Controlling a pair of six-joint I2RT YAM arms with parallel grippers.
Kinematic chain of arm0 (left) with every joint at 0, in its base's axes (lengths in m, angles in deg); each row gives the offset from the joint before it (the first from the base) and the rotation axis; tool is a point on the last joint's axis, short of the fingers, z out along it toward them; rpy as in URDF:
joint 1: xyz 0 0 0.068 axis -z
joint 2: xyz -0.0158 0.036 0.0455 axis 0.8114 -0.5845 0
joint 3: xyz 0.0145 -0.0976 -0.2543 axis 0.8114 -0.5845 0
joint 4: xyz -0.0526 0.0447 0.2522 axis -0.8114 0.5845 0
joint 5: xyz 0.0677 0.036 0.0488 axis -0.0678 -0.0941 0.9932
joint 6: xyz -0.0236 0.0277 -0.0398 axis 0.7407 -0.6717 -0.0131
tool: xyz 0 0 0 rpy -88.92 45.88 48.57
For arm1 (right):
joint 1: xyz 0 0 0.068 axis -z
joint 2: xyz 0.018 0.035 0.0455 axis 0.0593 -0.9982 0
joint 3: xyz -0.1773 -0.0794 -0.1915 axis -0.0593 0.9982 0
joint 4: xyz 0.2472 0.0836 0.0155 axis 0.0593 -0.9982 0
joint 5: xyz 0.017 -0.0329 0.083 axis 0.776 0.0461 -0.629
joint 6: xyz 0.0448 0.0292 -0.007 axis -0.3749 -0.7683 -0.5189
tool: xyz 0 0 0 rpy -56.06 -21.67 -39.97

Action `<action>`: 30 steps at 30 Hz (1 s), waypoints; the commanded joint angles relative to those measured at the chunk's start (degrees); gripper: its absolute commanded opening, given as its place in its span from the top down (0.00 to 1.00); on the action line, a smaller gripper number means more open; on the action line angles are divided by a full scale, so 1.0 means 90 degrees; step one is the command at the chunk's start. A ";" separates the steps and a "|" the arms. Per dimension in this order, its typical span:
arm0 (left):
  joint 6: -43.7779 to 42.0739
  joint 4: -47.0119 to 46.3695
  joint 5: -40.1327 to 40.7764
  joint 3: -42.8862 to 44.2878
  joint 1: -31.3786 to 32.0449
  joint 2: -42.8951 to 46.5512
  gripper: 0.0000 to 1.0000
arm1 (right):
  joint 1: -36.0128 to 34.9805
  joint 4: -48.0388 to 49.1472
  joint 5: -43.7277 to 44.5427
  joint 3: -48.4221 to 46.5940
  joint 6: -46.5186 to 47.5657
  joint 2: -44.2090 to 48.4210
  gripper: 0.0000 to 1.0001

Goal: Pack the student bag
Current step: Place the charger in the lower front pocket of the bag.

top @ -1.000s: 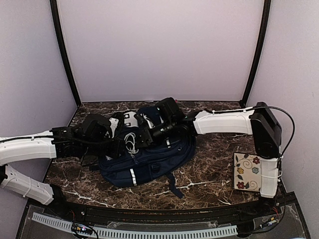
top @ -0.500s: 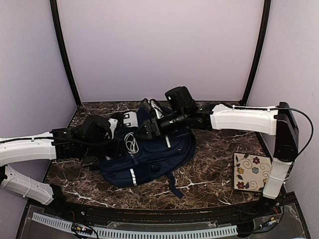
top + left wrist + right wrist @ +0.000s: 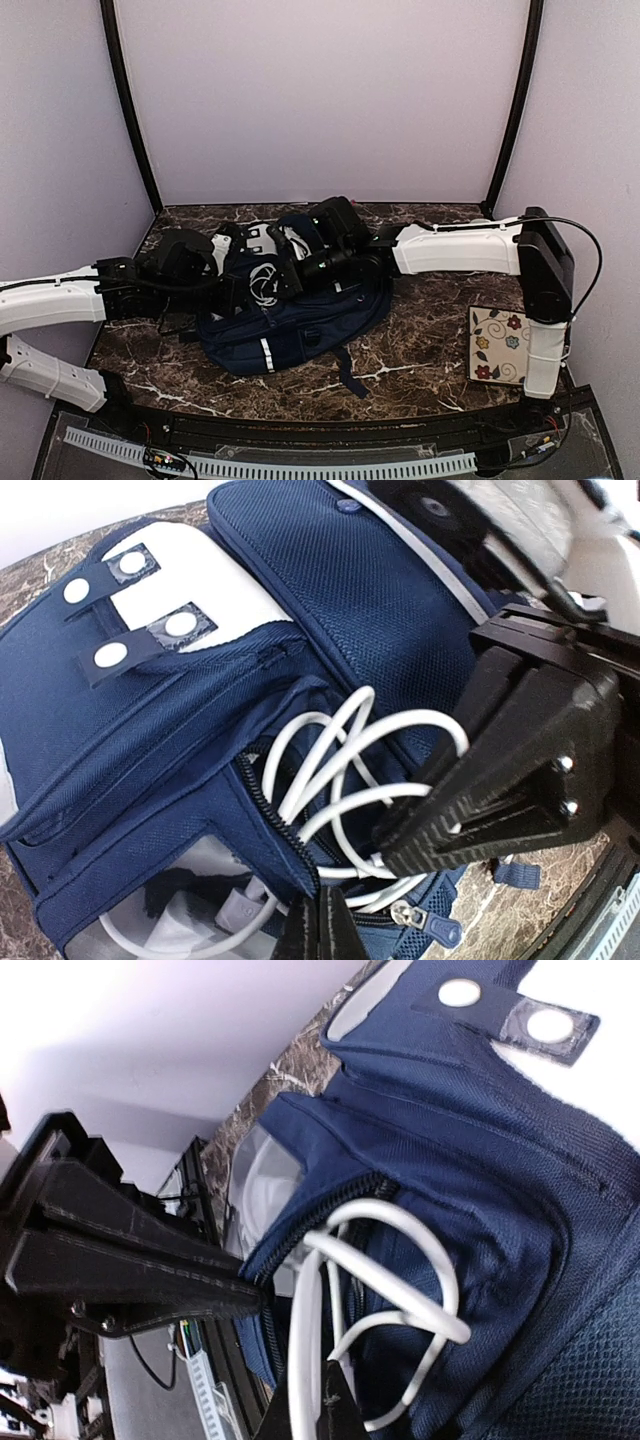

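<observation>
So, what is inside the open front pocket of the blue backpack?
Loops of white cable lie in the student bag's open pocket, partly spilling over the zipper. Deeper inside is hidden by fabric and the right fingers.

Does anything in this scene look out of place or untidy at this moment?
Yes. A white cable bulges in loose loops out of the open zipped pocket on the student bag. It is only partly inside, so the zip could hardly close over it.
</observation>
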 commanded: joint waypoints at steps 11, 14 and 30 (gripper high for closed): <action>-0.1497 -0.1640 -0.1012 0.0518 0.0009 0.0140 1.00 | -0.0089 0.1113 -0.1567 -0.1084 -0.0943 -0.1920 1.00; -0.1308 -0.1817 -0.1113 0.0489 -0.0045 0.0080 1.00 | -0.0179 0.0573 -0.1766 -0.1517 -0.0550 -0.2293 1.00; -0.0431 -0.1154 -0.0750 -0.0794 -0.0778 0.0259 1.00 | 0.0236 -0.0368 -0.0771 -0.0597 -0.0031 -0.0215 0.56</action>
